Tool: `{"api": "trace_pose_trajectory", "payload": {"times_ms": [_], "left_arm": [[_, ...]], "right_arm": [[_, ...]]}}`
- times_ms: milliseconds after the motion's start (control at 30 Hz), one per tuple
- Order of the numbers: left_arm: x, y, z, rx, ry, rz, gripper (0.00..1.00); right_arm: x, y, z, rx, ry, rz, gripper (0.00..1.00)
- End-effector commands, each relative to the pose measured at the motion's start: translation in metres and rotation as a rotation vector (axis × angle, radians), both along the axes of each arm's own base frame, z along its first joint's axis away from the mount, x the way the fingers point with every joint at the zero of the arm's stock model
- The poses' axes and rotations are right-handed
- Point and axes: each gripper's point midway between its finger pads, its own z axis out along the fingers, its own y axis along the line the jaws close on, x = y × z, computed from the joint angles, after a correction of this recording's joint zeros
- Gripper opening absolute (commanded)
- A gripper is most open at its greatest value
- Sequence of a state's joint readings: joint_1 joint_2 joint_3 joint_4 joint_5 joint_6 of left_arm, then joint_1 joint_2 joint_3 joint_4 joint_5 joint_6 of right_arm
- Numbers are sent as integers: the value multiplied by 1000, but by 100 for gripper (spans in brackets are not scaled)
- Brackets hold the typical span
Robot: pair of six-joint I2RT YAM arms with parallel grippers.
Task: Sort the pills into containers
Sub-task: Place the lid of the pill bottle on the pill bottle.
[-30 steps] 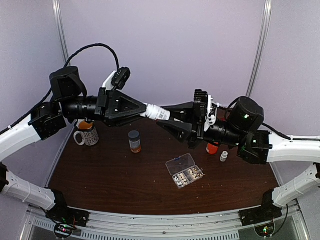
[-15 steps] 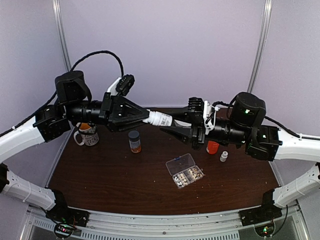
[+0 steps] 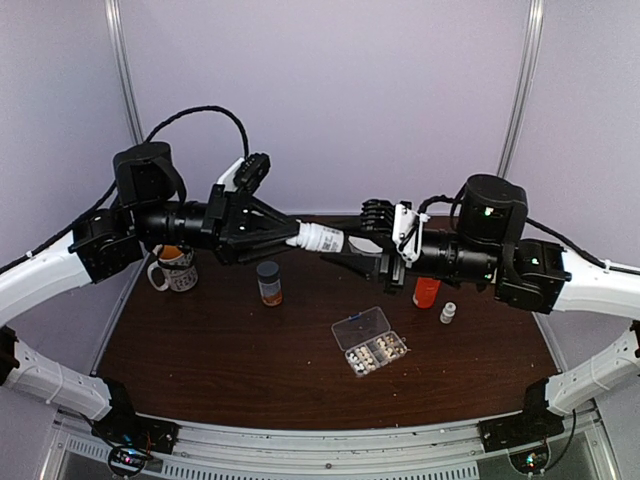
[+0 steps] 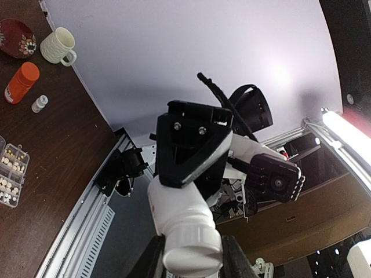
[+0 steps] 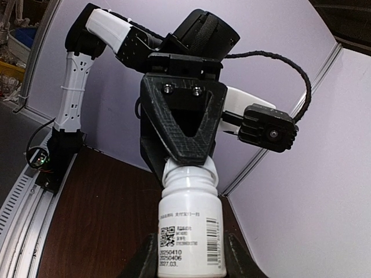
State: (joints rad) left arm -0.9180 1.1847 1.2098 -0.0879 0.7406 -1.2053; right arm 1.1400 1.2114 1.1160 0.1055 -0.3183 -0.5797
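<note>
Cap removal looks to be the step in hand: the 2 arms hold 1 white bottle [image 3: 320, 238] level in the air between them, well above the bench [image 3: 220, 340]. The left gripper [image 3: 293, 234] is clamped on its ribbed cap [image 4: 192, 250], the right gripper [image 3: 352, 248] on its labelled body. The box [image 3: 350, 345] lies on the bench below and a little right of the bottle, lid [image 3: 360, 327] thrown back (clear, so hard to read), with pills [image 3: 372, 356] showing in several cells [image 3: 392, 346]. The next move, I judge, calls for 1 wrist to twist against the other with both grips firm. The open bottle would then come down over the box and tip slowly, lest pills spill onto the bench.
</note>
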Motion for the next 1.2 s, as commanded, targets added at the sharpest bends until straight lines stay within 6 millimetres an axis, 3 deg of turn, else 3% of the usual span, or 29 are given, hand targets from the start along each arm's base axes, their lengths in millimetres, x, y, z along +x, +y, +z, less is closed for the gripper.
{"api": "trace_pose_trajectory", "payload": {"times_ms": [0,400,667,1167], "left_arm": [[-6,-8,6,-15,2,-37,16],[7,-10,-22,76,81,23,22],[13,-12,-31,99,114,49,24],[20,-11,-51,212,28,70,34]], "right_arm": [[5,12,-35,-129,9,-21,0],[10,7,-39,-114,11,-58,0],[10,6,-38,-104,23,-62,0],[-1,12,-40,-58,178,64,0]]}}
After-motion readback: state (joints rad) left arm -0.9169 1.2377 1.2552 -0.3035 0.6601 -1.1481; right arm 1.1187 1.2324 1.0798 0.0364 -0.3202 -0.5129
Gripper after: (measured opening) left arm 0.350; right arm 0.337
